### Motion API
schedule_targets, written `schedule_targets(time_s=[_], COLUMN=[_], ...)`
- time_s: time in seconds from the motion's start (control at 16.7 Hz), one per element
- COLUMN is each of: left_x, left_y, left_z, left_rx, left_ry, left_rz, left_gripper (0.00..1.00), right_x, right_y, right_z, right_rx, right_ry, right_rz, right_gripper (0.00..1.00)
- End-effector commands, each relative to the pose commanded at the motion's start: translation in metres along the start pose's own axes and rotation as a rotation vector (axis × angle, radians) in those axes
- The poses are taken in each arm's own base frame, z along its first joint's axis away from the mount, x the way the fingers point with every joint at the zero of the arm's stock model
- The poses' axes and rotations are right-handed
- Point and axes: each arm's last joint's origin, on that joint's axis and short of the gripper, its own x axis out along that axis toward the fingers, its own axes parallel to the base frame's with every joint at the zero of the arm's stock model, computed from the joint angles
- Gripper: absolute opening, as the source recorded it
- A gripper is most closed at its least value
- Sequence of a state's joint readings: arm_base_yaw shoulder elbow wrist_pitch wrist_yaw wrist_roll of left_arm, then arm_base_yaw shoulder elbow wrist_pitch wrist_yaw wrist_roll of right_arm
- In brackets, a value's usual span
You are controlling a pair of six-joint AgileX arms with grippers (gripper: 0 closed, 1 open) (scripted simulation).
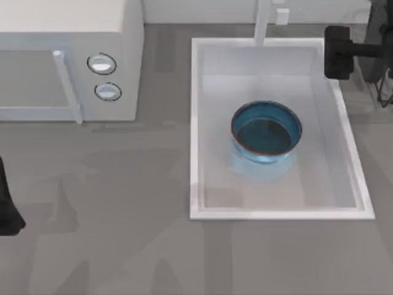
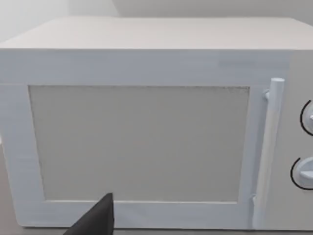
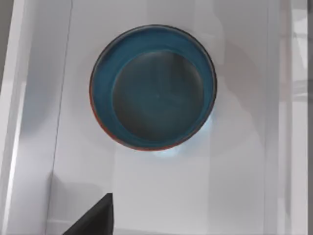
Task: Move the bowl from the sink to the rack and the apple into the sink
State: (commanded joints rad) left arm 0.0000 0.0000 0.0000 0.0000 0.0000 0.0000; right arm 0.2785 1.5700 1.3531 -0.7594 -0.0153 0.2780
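The blue bowl with its red-brown rim line stands upright in the middle of the white sink. My right gripper hovers over the sink's far right corner, above and apart from the bowl. The right wrist view looks down on the bowl on the sink floor, with one dark fingertip at the picture's edge. My left arm is parked at the table's left edge. The apple and the rack are out of view.
A white microwave with two knobs and a bar handle takes up the back left; the left wrist view faces its door. The white tap post rises at the sink's back rim. Grey tabletop lies between microwave and sink.
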Motion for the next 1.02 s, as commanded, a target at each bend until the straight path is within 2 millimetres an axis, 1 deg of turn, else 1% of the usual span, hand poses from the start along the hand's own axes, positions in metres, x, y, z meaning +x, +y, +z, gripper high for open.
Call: schedule_targets(time_s=[0.12,0.24,0.42,0.54,0.66,0.78,0.9,1.02], left_x=[0.0,0.0,0.0,0.0,0.0,0.0,0.0,0.0], left_y=[0.0,0.0,0.0,0.0,0.0,0.0,0.0,0.0], left_z=[0.0,0.0,0.0,0.0,0.0,0.0,0.0,0.0], left_rx=[0.0,0.0,0.0,0.0,0.0,0.0,0.0,0.0], left_ry=[0.0,0.0,0.0,0.0,0.0,0.0,0.0,0.0], left_rz=[0.0,0.0,0.0,0.0,0.0,0.0,0.0,0.0], left_gripper=[1.0,1.0,1.0,1.0,1.0,1.0,1.0,1.0], right_x=[0.042,0.084,0.141,0.172,0.194,0.21,0.219,0.222], right_y=[0.023,0.046,0.08,0.099,0.115,0.128,0.135,0.138], right_z=[0.022,0.035,0.044,0.043,0.041,0.037,0.035,0.034], right_rx=[0.014,0.023,0.026,0.022,0.017,0.012,0.008,0.006], right_ry=[0.137,0.245,0.346,0.378,0.386,0.381,0.372,0.367], right_rz=[-0.021,-0.05,-0.097,-0.125,-0.149,-0.166,-0.177,-0.181], right_gripper=[1.0,1.0,1.0,1.0,1.0,1.0,1.0,1.0])
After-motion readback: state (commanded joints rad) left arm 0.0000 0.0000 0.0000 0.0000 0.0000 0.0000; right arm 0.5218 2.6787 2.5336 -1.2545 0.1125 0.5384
